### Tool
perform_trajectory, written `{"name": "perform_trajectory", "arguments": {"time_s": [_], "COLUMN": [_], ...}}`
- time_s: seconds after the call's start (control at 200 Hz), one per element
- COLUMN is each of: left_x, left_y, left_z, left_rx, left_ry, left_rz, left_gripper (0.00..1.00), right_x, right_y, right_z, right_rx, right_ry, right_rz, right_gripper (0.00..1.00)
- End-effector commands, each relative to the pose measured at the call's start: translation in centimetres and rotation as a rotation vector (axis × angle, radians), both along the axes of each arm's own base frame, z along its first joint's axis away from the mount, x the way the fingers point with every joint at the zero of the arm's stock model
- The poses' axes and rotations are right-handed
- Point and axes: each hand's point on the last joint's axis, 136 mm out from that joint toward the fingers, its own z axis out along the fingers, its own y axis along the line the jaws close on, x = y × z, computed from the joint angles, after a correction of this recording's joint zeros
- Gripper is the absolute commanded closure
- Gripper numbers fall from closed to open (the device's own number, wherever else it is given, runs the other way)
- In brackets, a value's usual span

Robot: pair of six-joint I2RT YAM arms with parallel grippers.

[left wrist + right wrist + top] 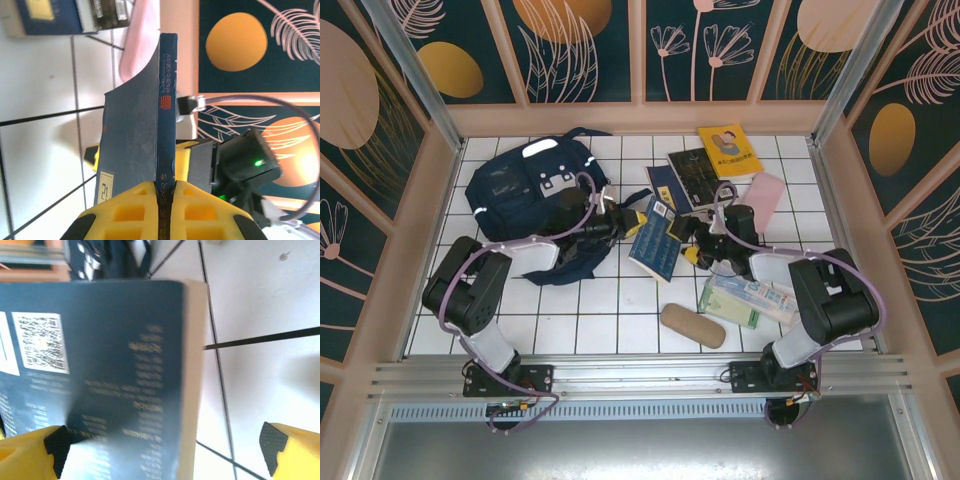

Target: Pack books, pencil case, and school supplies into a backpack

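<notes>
One navy backpack lying at far left, we see a dark blue book held up at centre, seemingly tilted, left gripper pinching its spine, right gripper beside it, jaws spread wide about its edge

- A white tiled worktop is showing dark grout lines.
- Dark teal wall panels with orange discs and pale leaves are standing around it.
- An aluminium rail is running along its near edge.

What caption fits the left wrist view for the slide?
Left gripper shut on a dark blue book by its edge, white tiles behind.
</notes>
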Motion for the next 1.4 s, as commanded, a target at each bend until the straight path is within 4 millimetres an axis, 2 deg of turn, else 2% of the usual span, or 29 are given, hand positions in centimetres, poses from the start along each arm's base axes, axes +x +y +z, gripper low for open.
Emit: {"name": "perform_trajectory", "arguments": {"time_s": [0.0,0.265,0.355,0.47,0.591,0.821,0.966,1.031,1.086,1.141,1.181,1.251,1.296,1.396], "left_x": [0.8,1.1,1.2,1.2,1.1,0.8,0.7,0.6,0.9,1.9,2.5,3.6,3.6,2.5], "left_y": [0.1,0.6,0.8,1.0,1.1,1.2,1.3,1.3,1.6,2.9,5.2,9.1,11.5,15.1], "left_z": [5.5,9.4,9.8,9.7,9.4,9.3,9.1,8.8,7.9,6.7,4.7,3.5,2.5,0.4], "left_rx": [-0.072,-0.126,-0.127,-0.119,-0.103,-0.103,-0.083,-0.044,0.055,0.266,0.491,0.791,0.937,1.119], "left_ry": [-0.108,-0.154,-0.158,-0.160,-0.164,-0.173,-0.184,-0.198,-0.211,-0.258,-0.256,-0.317,-0.321,-0.298], "left_rz": [0.022,0.054,0.065,0.071,0.076,0.070,0.068,0.058,0.057,0.083,0.121,0.173,0.204,0.244], "left_gripper": [1.00,1.00,1.00,1.00,1.00,1.00,1.00,1.00,0.83,0.62,0.54,0.48,0.45,0.42], "right_x": [0.2,-1.0,-1.8,-2.8,-2.6,-2.0,-1.6,-1.2,-0.7,-0.3,0.0,0.2,0.3,0.6], "right_y": [0.8,2.2,1.8,1.7,1.3,0.8,0.7,0.5,0.3,-0.1,-0.4,-1.0,-1.4,-2.5], "right_z": [4.9,11.6,14.2,16.4,16.3,15.7,15.2,14.6,13.7,13.2,12.7,12.1,11.6,10.3], "right_rx": [0.193,0.371,0.427,0.450,0.390,0.352,0.333,0.293,0.227,0.154,0.095,0.012,-0.030,-0.114], "right_ry": [-0.094,-0.247,-0.339,-0.407,-0.410,-0.397,-0.384,-0.379,-0.367,-0.374,-0.376,-0.380,-0.375,-0.346], "right_rz": [0.003,0.045,0.041,0.060,0.029,-0.020,-0.037,-0.045,-0.055,-0.062,-0.072,-0.080,-0.092,-0.121], "right_gripper": [0.01,0.01,0.01,0.04,0.20,0.69,0.93,0.99,1.00,1.00,1.00,1.00,1.00,1.00]}}
